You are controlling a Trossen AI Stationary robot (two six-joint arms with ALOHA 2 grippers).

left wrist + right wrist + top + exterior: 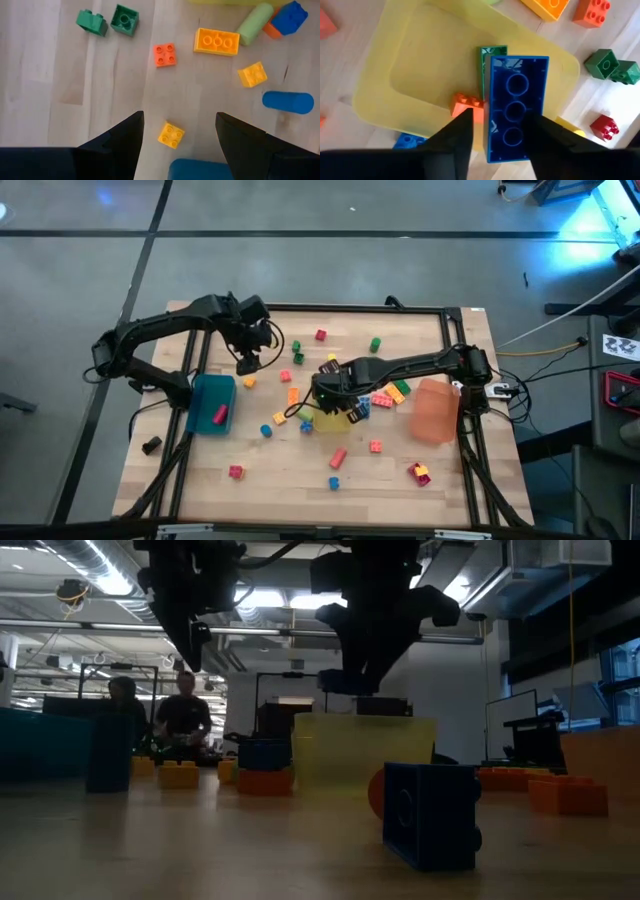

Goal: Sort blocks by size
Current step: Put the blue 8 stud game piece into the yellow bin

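Observation:
Many small bricks lie scattered on the wooden table [300, 480]. My right gripper [330, 392] hangs over the yellow bin [420, 65] and is shut on a long blue brick [515, 105]. A green brick [492, 52] and an orange brick [465, 105] lie in that bin. My left gripper [177, 132] is open above a small yellow brick [171, 135], which lies flat on the table, studs up, beside the blue bin [212, 402]. It touches nothing. My right gripper pinches the long blue brick by its two long sides [491, 135] between its two fingers. The fingers come from above, pointing down, and lie across the brick. The brick is lifted clear over the yellow bin, its hollow underside [512, 112] turned toward the wrist camera.
A pink block [220, 415] lies in the blue bin. An orange bin [436, 410] stands to the right. Green [107, 21], orange [165, 54] and yellow [216, 41] bricks lie near my left gripper. A blue brick [432, 815] stands near the low camera. People sit in the room behind.

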